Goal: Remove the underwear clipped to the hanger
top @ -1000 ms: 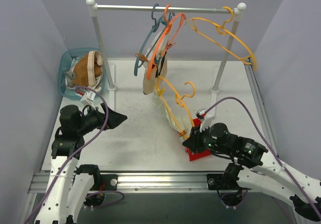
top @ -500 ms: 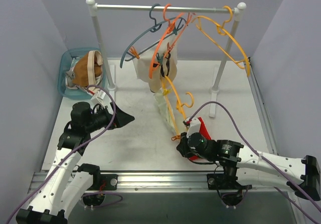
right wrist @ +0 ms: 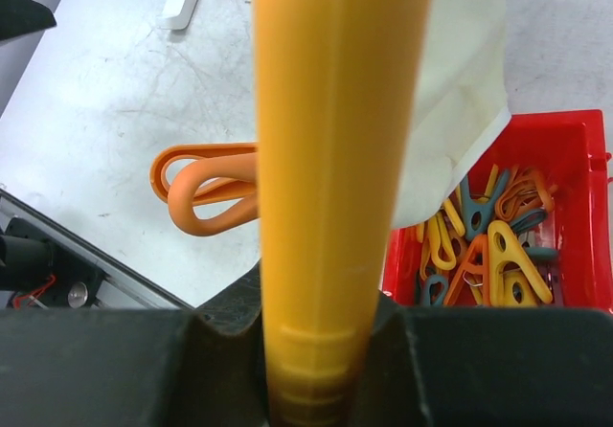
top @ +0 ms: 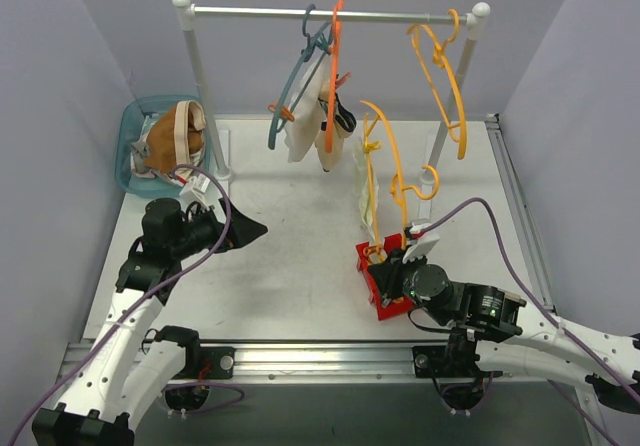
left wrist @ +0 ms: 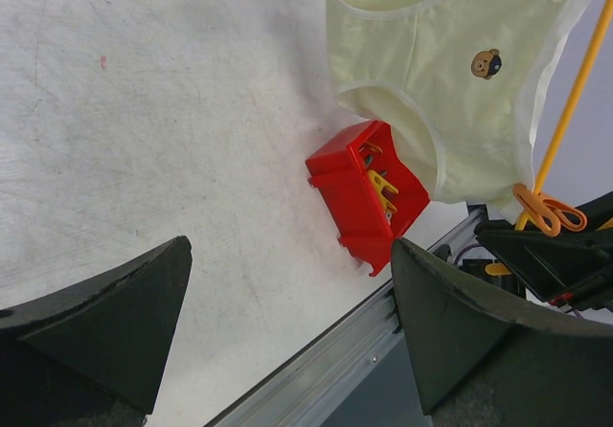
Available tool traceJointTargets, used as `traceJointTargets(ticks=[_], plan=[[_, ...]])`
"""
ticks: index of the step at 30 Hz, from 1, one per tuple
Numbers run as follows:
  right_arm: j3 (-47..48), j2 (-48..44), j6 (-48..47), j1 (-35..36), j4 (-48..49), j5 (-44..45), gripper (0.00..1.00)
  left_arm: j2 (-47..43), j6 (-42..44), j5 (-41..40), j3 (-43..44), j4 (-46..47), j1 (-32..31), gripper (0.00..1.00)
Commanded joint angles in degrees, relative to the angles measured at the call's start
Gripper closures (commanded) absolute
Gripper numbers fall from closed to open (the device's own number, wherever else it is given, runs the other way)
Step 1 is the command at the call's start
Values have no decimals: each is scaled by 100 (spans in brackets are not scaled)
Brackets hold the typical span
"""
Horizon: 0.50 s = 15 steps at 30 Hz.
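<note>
Hanger (right wrist: 335, 159) stands upright, pinched in right hand (right wrist: 330, 346) by the bin (left wrist: 350, 192), likely so underwear (left wrist: 421, 73) dangles free; left hand (left wrist: 287, 293), spread wide, faces it.

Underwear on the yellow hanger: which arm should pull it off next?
Left. The right arm's jaws are shut on the hanger, holding it up. The left arm's jaws are open and empty, pointed at the underwear.

Table (top: 290, 266) ctr open; red bin (left wrist: 354, 197), yellow hanger (right wrist: 335, 159) prob block R side.
</note>
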Motion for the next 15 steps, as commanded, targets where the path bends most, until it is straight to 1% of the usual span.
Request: traceJointTargets(ticks=[1,3,5,6,7,9,11,13,15], plan=[[217,13,-134,55,92,239,100,-42,-1,-97,347,184,-36,6],[103,-118,-45,64,21,125,100,-68,16,-97,356,149,-27,6],[-213,-364,130,107,3,11,100,-94,34,-115,347,105,-27,6],[-327,-478,183,160,29,-208,100,-86,43,-115,347,105,-27,6],[-650,-610,193,186,238,-375,100,-94,43,-123,338,96,-27,6],[-959,-1040,245,274,529,-674,100,-95,52,-141,329,87,-36,6],[-1188,-1260,472,380,601,-807,100,-94,52,-141,312,78,-27,6],[-1181,-1139,605,459,347,-860,100,-86,43,-141,321,87,-27,6],[-1198,-981,772,538,328,-921,100,-77,43,-150,321,96,-27,6]])
